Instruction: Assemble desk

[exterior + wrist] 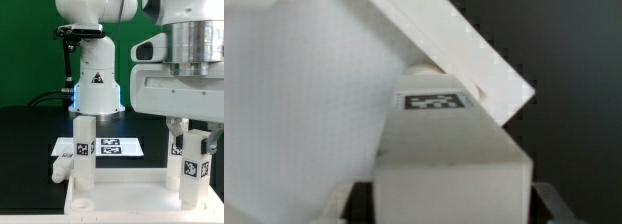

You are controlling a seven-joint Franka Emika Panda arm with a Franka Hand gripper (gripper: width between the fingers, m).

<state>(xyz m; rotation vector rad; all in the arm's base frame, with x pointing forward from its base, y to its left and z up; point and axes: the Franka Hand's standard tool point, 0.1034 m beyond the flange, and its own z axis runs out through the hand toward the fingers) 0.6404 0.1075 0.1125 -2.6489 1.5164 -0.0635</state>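
Black table, green wall behind. Desk tabletop (120, 208) lies along the frame's bottom edge, with one leg (85, 150) standing at lower left. The gripper (190, 135) looks clamped on a second leg (190, 170), held upright at lower right, I guess to seat it in that corner.

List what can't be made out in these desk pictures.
Tabletop: its front is cut off by the exterior view's bottom edge.
Wrist view: blurred close-up; the leg's tag is unreadable.
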